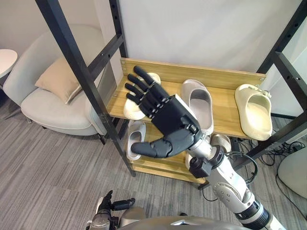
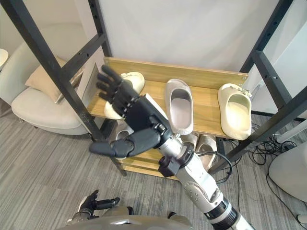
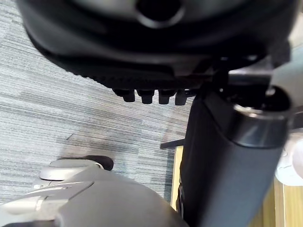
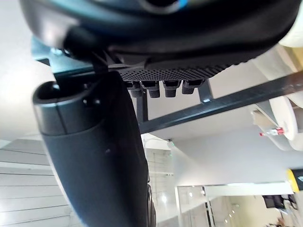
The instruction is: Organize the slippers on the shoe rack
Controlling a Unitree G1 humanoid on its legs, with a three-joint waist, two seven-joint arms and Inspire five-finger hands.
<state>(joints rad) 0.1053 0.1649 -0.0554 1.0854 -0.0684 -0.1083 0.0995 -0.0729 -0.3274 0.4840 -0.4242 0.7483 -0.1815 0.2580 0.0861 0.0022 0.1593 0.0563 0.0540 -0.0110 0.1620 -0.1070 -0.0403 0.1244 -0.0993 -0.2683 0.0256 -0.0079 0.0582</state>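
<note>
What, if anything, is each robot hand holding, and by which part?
Nothing: the right hand is raised open, empty; the left hand hangs low, also empty.

A beige cushion (image 1: pixel 58 79) lies on a pale armchair (image 1: pixel 53 112) on grey carpet (image 1: pixel 48 172).

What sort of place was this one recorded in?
Probably a home-style living room or entryway, possibly a staged one: a wooden shoe rack holding slippers, a light grey armchair with a beige cushion beside it, and grey carpet underfoot.
</note>
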